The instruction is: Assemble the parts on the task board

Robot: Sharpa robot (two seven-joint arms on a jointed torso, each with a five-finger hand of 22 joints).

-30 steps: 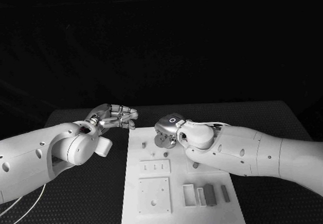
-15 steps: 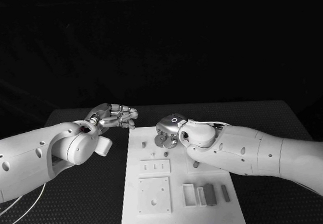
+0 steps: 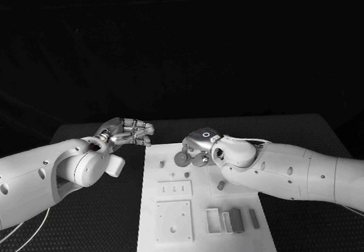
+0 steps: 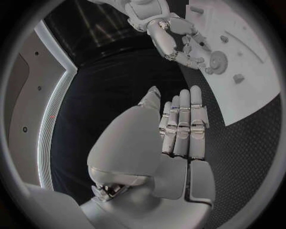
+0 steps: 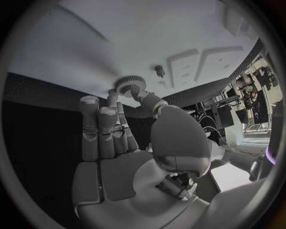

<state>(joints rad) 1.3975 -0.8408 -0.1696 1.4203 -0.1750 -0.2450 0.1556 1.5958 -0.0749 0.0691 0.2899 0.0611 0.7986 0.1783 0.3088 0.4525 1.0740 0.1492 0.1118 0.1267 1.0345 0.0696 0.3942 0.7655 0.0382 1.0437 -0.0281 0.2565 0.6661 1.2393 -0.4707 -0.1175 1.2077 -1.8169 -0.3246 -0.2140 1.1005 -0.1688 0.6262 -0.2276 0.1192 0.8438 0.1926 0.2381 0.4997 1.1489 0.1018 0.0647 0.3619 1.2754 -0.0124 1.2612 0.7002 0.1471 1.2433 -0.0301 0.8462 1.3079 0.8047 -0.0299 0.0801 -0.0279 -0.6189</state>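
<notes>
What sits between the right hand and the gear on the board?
Nothing visible. The right hand is right at the gear; in the right wrist view its fingertips reach the gear's rim. The left hand hangs off the board.

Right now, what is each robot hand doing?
Left robot hand: fingers curled in, holding nothing.
Right robot hand: at the gear; grip cannot be told.

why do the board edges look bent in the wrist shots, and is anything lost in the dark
Both wrist views are fisheye circles, so the task board curves in them; in the head view its edges run straight. Head view: everything beyond the table is black. Right wrist view: the gear shows clearly.
</notes>
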